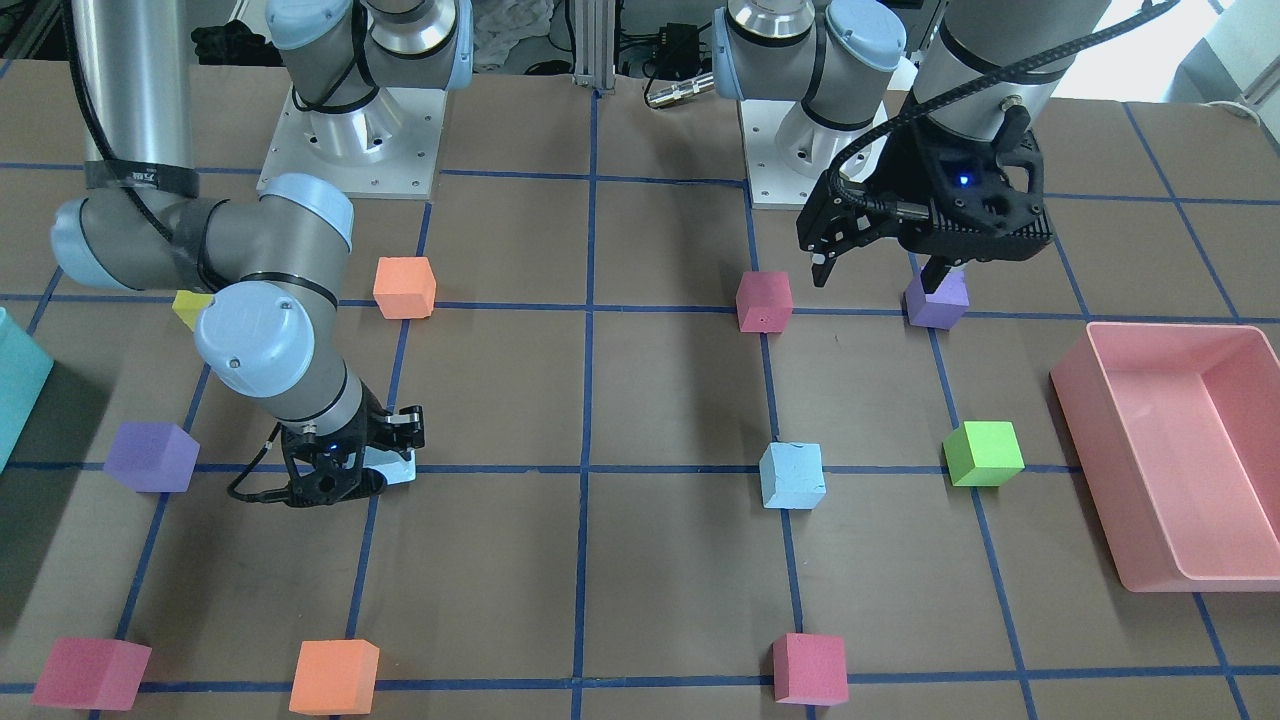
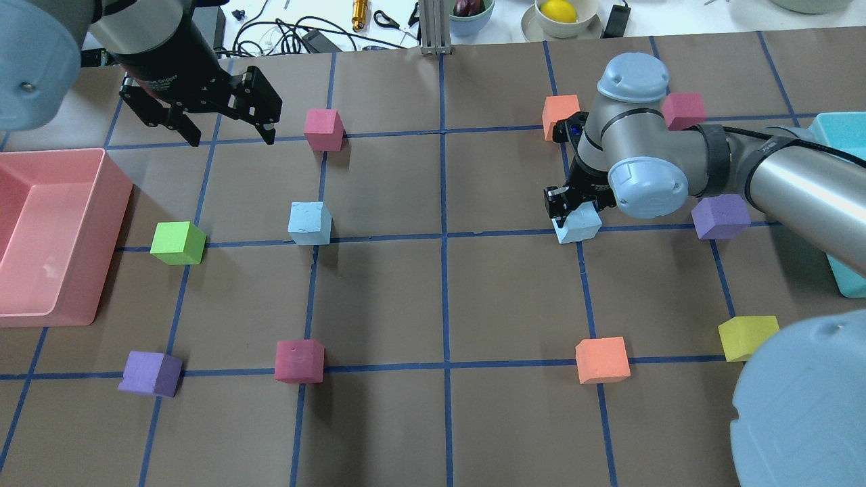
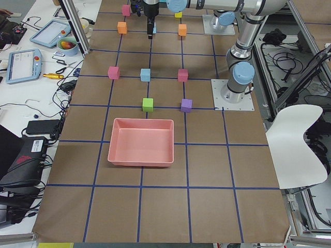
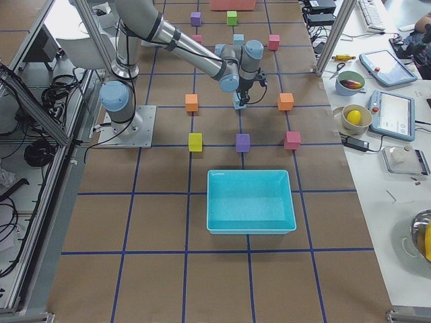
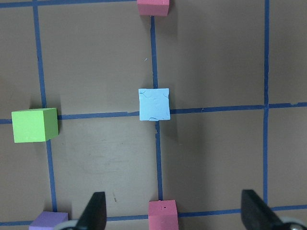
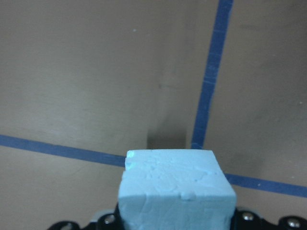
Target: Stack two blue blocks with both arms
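Entry: held blue block (image 2: 582,228), clamped in right gripper (image 2: 576,213); free blue block (image 2: 310,222) lies well apart toward the robot's left, nearer left gripper (image 2: 231,138) (fingers spread wide, empty).

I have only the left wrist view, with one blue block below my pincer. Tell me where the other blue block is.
Observer: The other blue block is on the table's right half; the right pincer is shut on it.
Operator: Say what lies beyond the green cube.
Observer: Past the green cube stands a pink bin, at the table's left end.
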Robot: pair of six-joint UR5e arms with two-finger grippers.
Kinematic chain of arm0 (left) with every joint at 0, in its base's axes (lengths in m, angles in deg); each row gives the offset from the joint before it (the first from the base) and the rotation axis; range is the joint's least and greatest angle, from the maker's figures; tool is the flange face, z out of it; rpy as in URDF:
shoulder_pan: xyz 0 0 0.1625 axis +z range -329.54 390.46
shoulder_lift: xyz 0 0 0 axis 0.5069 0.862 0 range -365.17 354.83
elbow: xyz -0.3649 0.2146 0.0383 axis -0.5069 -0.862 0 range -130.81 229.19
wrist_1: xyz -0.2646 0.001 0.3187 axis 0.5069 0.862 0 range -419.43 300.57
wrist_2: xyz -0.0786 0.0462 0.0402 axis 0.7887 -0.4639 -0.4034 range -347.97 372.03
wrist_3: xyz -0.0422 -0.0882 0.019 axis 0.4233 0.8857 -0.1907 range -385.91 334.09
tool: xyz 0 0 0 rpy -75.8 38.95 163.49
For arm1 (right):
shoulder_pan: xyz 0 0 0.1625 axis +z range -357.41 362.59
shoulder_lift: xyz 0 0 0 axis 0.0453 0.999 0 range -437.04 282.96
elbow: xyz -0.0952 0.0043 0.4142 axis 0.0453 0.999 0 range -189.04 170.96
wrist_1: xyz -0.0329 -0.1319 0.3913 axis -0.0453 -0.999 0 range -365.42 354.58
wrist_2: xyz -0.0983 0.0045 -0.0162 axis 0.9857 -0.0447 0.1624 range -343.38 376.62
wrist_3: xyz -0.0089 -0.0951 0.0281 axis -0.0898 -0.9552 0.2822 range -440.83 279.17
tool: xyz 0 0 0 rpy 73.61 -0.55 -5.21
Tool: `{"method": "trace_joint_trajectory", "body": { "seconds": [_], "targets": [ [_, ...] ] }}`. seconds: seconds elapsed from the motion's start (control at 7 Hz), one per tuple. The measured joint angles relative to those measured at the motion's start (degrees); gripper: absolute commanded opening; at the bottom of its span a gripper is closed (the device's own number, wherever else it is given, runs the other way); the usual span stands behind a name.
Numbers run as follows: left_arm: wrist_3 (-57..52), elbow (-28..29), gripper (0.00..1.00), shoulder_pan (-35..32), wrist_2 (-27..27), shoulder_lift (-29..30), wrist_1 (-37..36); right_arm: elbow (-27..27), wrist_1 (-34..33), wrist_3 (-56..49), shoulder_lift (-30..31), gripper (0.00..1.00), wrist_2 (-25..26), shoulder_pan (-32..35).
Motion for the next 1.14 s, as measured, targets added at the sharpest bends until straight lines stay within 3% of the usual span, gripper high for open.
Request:
{"method": "trace_joint_trajectory", "body": {
  "seconds": [0.29, 0.57, 0.71, 0.86, 1.14],
  "targets": [
    [-0.1, 0.0, 1.0, 0.0, -0.1, 0.1, -0.3, 0.0, 2.8, 12.2, 3.4, 0.24, -3.7, 8.5],
    [-0.1, -0.1, 1.0, 0.1, -0.2, 0.2, -0.8, -0.6, 1.5, 25.7, 3.3, 0.25, -4.3, 18.0],
    [-0.1, -0.1, 1.0, 0.1, -0.2, 0.2, -0.9, -1.3, -1.4, 29.1, 1.7, 0.38, -4.4, 20.5],
    [-0.1, -0.1, 1.0, 0.1, -0.2, 0.2, -0.9, -2.0, -4.8, 30.8, -0.5, 0.99, -4.5, 21.6],
    [-0.1, -0.2, 1.0, 0.2, -0.1, 0.2, -1.0, -3.1, -7.5, 31.3, -2.2, 1.0, -3.9, 22.4]
  ]
}}
